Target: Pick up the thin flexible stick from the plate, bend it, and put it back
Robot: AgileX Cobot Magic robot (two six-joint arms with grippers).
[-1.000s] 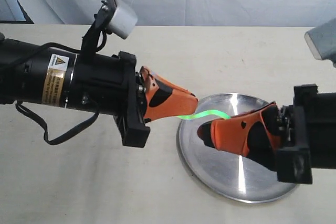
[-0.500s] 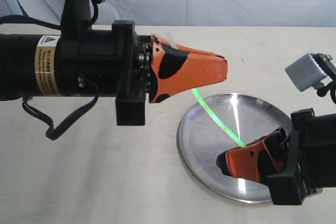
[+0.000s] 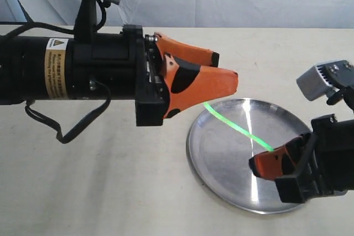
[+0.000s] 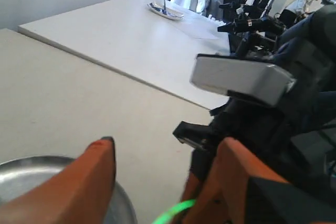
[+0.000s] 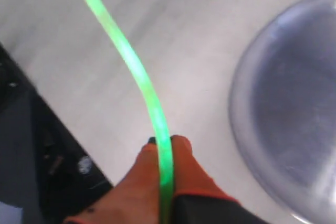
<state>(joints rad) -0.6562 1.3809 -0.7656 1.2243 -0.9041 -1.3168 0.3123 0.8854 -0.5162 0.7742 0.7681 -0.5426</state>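
While our right gripper [image 3: 255, 164] pinches one end of the thin flexible stick [image 3: 238, 127] between fingertips closed tight on it, the rest of the strip runs free over the plate [image 3: 193, 147]. In the exterior view its long axis lies on a diagonal. From the pinched end, above the plate's right part, it points up and to the left, and its free end passes out of sight behind the lower finger of our left gripper [image 3: 225, 68], near the plate's far-left rim. From there it looks almost straight, but our right wrist view shows a gentle curve as it leaves the fingertips. The free end does not touch the metal. Our left gripper hangs above the plate's edge with its jaws spread wide and the strip's free end between them. In our left wrist view the green tip shows low beside one orange finger [image 4: 236, 182], and we cannot tell if the two touch.
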